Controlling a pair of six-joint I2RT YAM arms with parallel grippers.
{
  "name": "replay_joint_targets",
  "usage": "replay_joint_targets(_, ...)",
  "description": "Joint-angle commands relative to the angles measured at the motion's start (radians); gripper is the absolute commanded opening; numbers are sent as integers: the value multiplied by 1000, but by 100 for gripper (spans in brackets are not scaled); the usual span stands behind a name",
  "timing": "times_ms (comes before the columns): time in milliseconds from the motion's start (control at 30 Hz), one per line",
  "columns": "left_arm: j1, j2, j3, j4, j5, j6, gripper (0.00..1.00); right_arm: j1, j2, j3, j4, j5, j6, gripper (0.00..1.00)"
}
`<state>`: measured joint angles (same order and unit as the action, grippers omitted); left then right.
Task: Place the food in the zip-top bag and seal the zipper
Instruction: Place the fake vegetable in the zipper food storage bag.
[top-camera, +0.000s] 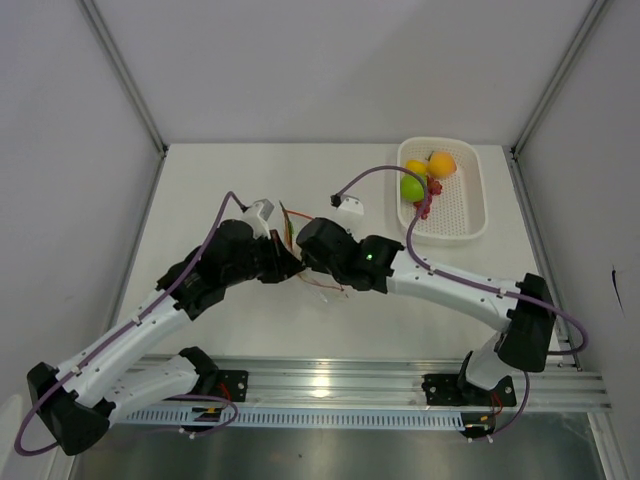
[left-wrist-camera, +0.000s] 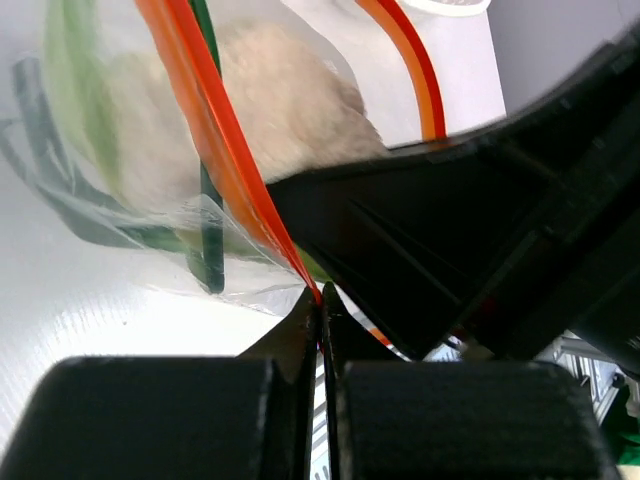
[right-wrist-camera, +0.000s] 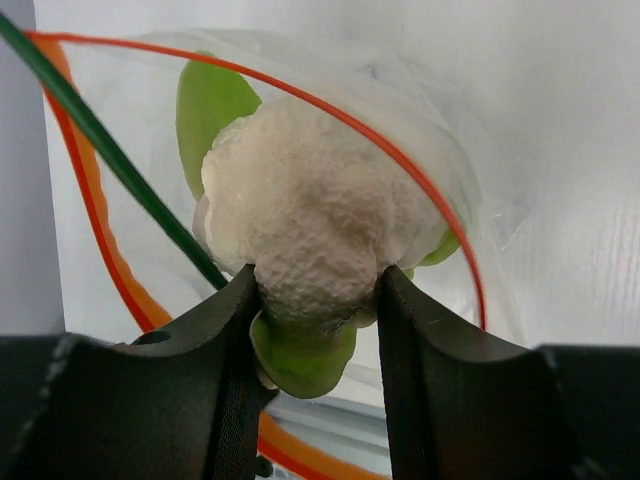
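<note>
The clear zip-top bag (top-camera: 315, 285) lies mid-table between my two grippers, its red-orange zipper (left-wrist-camera: 215, 140) held open in a loop (right-wrist-camera: 400, 160). My left gripper (left-wrist-camera: 321, 300) is shut on the zipper strip at the bag's mouth edge. My right gripper (right-wrist-camera: 315, 300) is shut on the pale leafy piece (right-wrist-camera: 310, 215), a cauliflower with green leaves, and holds it inside the bag's mouth. Dark green strips are part of the bag. The green apple (top-camera: 412, 187), orange-yellow fruit (top-camera: 441, 164), yellow piece (top-camera: 415, 167) and red bits (top-camera: 430, 197) are in the basket.
The white perforated basket (top-camera: 462, 215) stands at the back right of the table. Grey walls close in the table on the left, back and right. A metal rail (top-camera: 400, 385) runs along the near edge by the arm bases.
</note>
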<state>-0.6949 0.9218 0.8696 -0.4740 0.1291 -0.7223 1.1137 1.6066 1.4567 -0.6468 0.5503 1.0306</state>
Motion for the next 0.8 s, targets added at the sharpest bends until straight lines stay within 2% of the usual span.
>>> replay_joint_targets(0,-8,-26,26,14,-42,20,1,3,-117,-28,22,51,-30,0)
replay_joint_targets(100,-8,-21,26,9,-43,26,1,-28,-169,-58,36,4,-69,1)
replay_joint_targets(167,-8,-17,28,14,-39,26,1,-51,-180,-61,48,-99,-127,7)
replay_joint_targets(233,-9,-15,29,12,-40,26,1,-83,-174,-53,52,-185,-164,18)
replay_joint_targets(633,-8,-3,40,-14,-55,37,0,-89,-18,-28,-60,-475,-337,20)
replay_joint_targets(700,-8,-3,39,-23,-62,38,1,-89,21,-38,-79,-506,-375,27)
replay_joint_targets(733,-8,-4,36,-23,-63,38,1,-89,29,-54,-83,-519,-386,39)
replay_joint_targets(767,-8,-6,29,-22,-66,38,1,-89,35,-64,-85,-518,-394,46)
